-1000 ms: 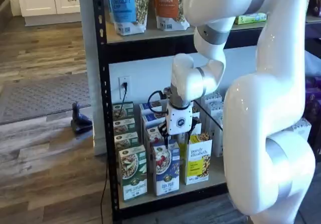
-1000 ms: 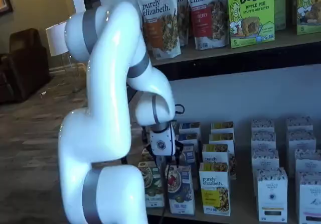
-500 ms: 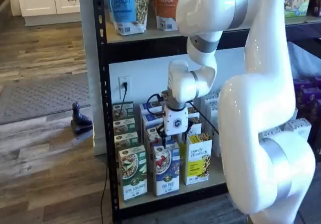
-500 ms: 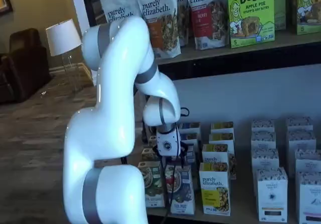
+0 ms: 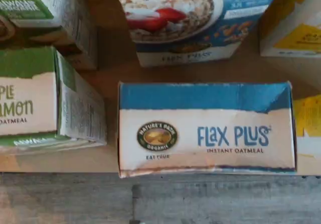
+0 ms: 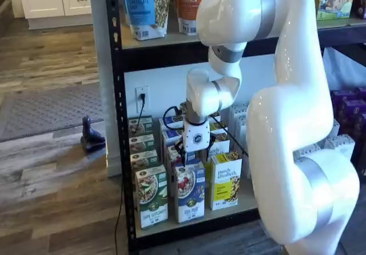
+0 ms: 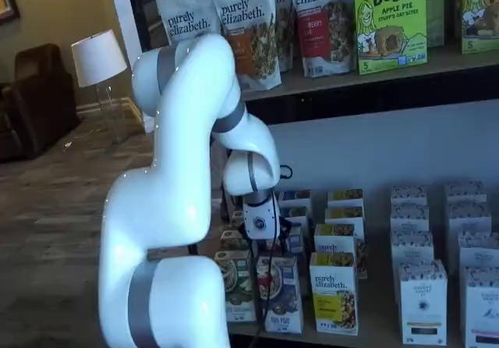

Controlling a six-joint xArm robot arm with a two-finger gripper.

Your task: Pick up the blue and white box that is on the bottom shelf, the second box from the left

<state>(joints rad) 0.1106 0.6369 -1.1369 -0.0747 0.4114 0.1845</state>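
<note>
A: What does the wrist view show?

B: The top flap of the tall blue and white cardboard box [image 5: 205, 128], lettered "Flax Plus", at the front edge of the pale board of the bottom shelf [image 5: 113, 73]. Bare board shows on each side of it. A green-and-white carton [image 5: 47, 103] stands beside it across a narrow gap; an identical blue box [image 5: 200, 20] stands close behind, and a yellow carton [image 5: 296, 18] flanks the other side.

A: And the shelf views?

B: In both, the white-bodied gripper [image 6: 193, 159] [image 7: 263, 246] hangs just above the front blue box [image 6: 190, 192] [image 7: 280, 295], second in the front row. The yellow carton [image 6: 225, 180] stands just right of it, the green one [image 6: 151, 196] just left. The white arm [image 6: 291, 123] fills the foreground.

A: The fingers?

B: Spread apart, holding nothing.
</note>
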